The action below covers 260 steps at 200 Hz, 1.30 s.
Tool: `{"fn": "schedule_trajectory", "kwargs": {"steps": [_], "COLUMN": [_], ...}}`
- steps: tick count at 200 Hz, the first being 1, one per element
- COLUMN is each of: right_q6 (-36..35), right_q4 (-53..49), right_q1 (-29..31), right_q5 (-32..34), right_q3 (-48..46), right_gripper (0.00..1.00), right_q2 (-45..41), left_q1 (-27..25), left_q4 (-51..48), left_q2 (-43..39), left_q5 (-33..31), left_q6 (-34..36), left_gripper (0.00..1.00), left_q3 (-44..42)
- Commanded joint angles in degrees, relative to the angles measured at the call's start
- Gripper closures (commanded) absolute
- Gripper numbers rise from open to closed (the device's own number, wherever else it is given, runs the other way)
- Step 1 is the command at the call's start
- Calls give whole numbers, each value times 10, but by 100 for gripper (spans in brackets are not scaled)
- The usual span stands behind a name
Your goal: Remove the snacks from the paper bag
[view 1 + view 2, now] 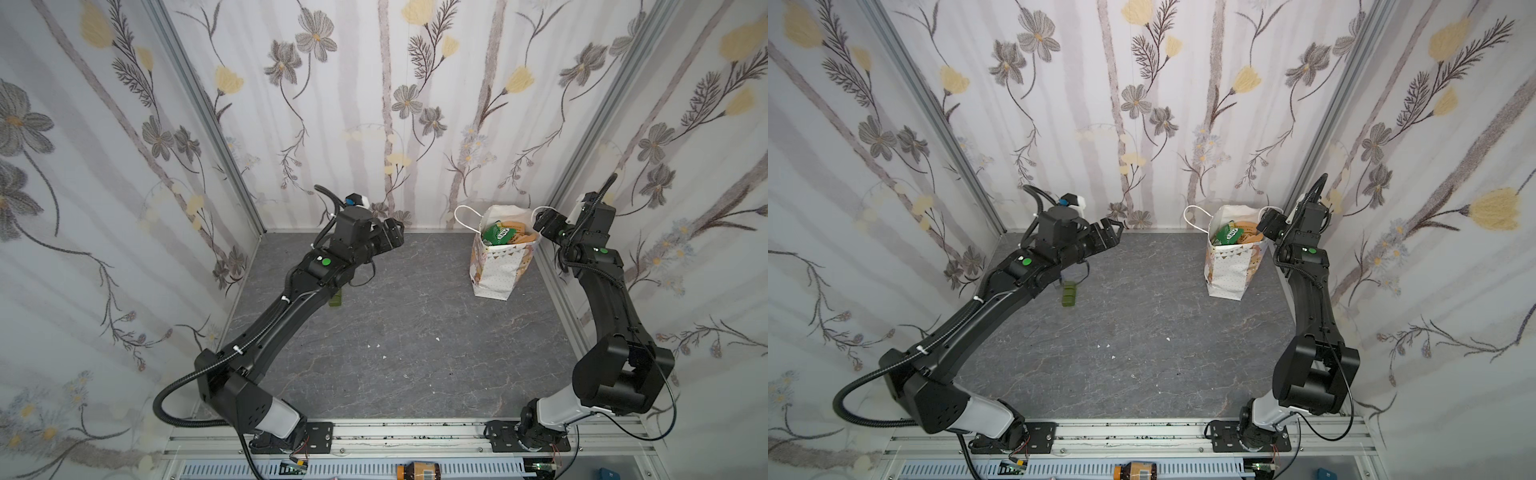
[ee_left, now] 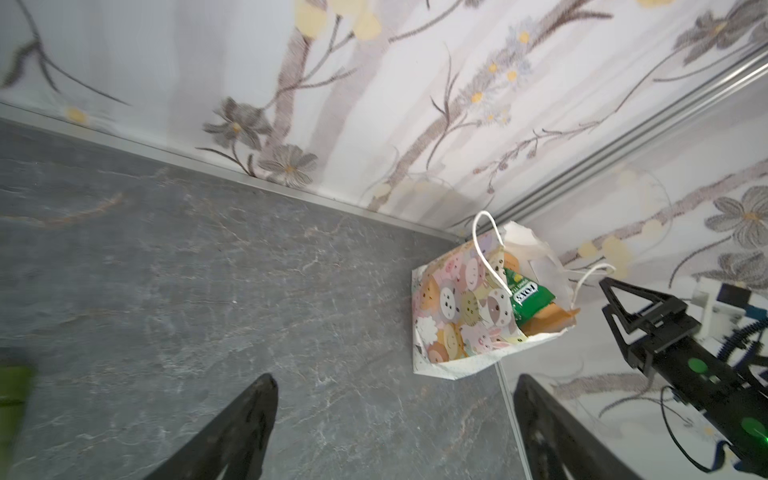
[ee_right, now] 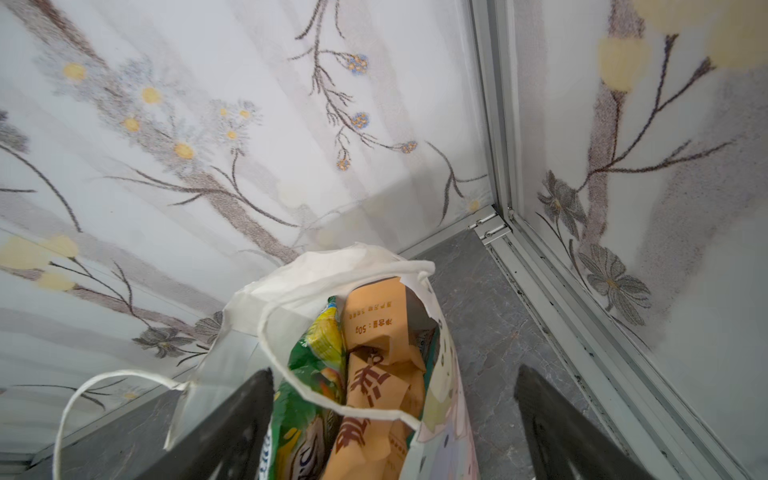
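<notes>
Risks first. The paper bag (image 1: 496, 270) stands upright and unsupported at about 2 o'clock on the table (image 1: 395, 353), near the back corner. It could be tipped or dragged if its rim is nudged by a finger on the way in. A cord handle (image 3: 264, 332) is draped across the mouth in the right wrist view. It could be snagged or pinched with a packet, and the whole bag lifted. The paper wall could be clamped along with a snack too. The crinkly film is judged slippery, so a shallow pinch may be lost.

The snacks (image 1: 507, 237) are all inside the bag. A green packet (image 3: 307, 399) and a tan-orange pouch (image 3: 374, 324) are seen poking up at the mouth. Anything deeper is hidden. None is seen on the table.

The right gripper (image 1: 539, 222) is held at 3 o'clock of the bag mouth, just beside the rim. Its jaws are apart and nothing is held. Contact with the rim cannot be told. The left gripper (image 1: 395, 232) is held well apart at 9 o'clock of the bag, jaws apart and empty. A green block (image 1: 1069, 293) lies at 9 o'clock on the table and is not counted as a snack.
</notes>
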Motion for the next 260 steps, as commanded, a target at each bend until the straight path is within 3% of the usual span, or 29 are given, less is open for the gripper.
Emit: {"fn": "schedule_trajectory", "kwargs": {"steps": [1, 19, 46, 65, 75, 105, 121, 167, 215, 260], "right_q6": [-6, -5, -13, -17, -16, -7, 0, 2, -2, 1], "right_q4": [-16, -17, -27, -46, -47, -47, -36, -19, -25, -21], "right_q1": [-14, -27, -33, -33, -33, -33, -29, -9, 20, 33], "right_q5": [-20, -57, -105, -111, -114, -133, -142, -141, -135, -132], "right_q3": [12, 13, 28, 42, 42, 36, 20, -29, -48, -65], "right_gripper": [11, 19, 38, 52, 59, 84, 92, 97, 98, 98], "right_q2": [26, 47, 76, 89, 90, 83, 73, 38, 20, 1], "left_q1": [-24, -49, -85, -98, -104, -116, -125, -129, -128, -125], "left_q4": [-32, -69, -153, -190, -184, -69, -22, -4, -10, -40], "left_q2": [81, 175, 340, 453, 495, 497, 503, 559, 584, 580], "left_q5": [33, 37, 40, 57, 56, 25, 1, 3, 5, 15], "left_q6": [-46, -44, -25, -40, -46, -55, -39, -52, -58, -48], "left_gripper": [11, 11, 11, 13, 16, 16, 14, 12, 39, 78], "left_q3": [88, 206, 453, 625, 675, 601, 586, 626, 625, 622]}}
